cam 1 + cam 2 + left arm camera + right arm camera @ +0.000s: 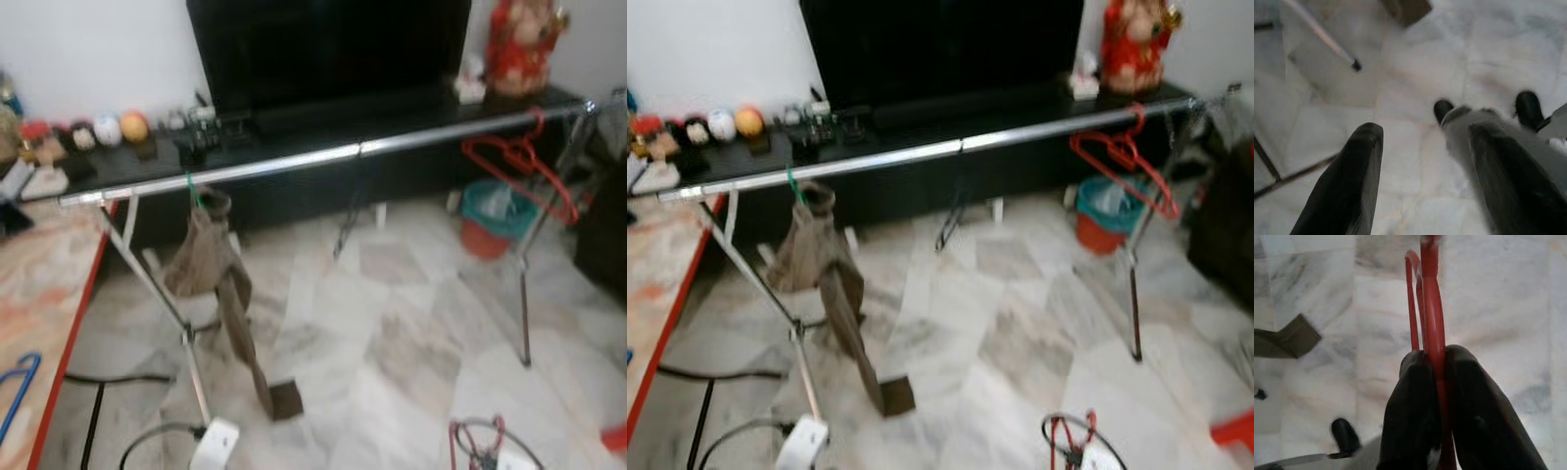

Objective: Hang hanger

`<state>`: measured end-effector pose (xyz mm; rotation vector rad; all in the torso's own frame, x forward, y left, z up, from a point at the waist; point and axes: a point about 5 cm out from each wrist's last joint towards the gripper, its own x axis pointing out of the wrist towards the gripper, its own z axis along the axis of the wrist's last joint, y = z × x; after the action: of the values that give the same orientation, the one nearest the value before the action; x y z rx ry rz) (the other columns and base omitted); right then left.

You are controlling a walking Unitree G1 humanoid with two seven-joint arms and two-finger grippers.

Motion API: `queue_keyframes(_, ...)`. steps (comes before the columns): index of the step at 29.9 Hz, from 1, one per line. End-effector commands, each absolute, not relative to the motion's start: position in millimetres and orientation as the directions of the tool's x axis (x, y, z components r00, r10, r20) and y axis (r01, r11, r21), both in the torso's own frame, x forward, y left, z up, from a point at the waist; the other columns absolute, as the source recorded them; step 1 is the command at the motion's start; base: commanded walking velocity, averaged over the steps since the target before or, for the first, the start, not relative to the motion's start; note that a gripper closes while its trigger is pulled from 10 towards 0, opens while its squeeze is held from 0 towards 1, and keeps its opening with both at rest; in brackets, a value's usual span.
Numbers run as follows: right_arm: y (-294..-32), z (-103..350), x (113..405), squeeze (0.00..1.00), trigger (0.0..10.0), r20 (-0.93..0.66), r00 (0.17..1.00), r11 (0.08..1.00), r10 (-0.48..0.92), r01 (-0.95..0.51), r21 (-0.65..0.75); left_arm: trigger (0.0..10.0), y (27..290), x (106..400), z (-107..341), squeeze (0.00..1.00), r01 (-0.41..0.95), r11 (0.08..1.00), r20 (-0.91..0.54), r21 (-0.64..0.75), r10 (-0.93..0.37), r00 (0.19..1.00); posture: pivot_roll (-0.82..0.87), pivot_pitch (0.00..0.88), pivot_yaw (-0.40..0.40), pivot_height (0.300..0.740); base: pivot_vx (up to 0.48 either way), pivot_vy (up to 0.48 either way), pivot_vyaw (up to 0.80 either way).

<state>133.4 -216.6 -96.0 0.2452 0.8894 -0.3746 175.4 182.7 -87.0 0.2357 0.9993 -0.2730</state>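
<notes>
In the right wrist view the right gripper (1436, 363) is clenched on a red hanger (1431, 308), its two black fingers (1413, 396) pressed flat against the plastic, whose long axis runs straight on from the fingers over pale marble floor (1508, 308). The left gripper (1420, 152) is spread wide and empty above the same floor. Across the upper half of the left eye view runs a silver rail (323, 157), with red hangers (514, 162) hooked at its right end and a brown garment (211, 259) drooping at its left; no writing is legible.

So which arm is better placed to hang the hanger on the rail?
Right: its fingers are shut on a red plastic hanger. The left gripper is open above the floor.
</notes>
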Motion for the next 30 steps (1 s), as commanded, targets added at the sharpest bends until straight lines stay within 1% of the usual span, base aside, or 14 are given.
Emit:
queue_keyframes(1,-214.0,-97.1,131.4,0.0,10.0,-0.796,0.567,0.903,-0.211,0.424,0.062,10.0,185.6,173.0,-88.1,0.0,0.321,0.944,-0.86,0.071,-0.105,0.5,-0.1,0.007,0.059,0.74,0.356,0.0,0.0)
queue_keyframes(26,-212.5,-96.7,132.9,0.0,10.0,-0.793,0.573,0.908,-0.209,0.415,0.06,10.0,185.5,168.6,-90.1,0.0,0.326,0.943,-0.866,0.074,-0.101,0.489,-0.1,0.005,0.058,0.74,0.357,0.0,0.0)
queue_keyframes(30,-211.1,-96.5,134.2,0.0,10.0,-0.791,0.576,0.909,-0.208,0.412,0.061,10.0,184.9,167.1,-91.0,0.0,0.338,0.937,-0.87,0.083,-0.097,0.483,-0.09,0.006,0.057,0.74,0.0,0.0,0.0)
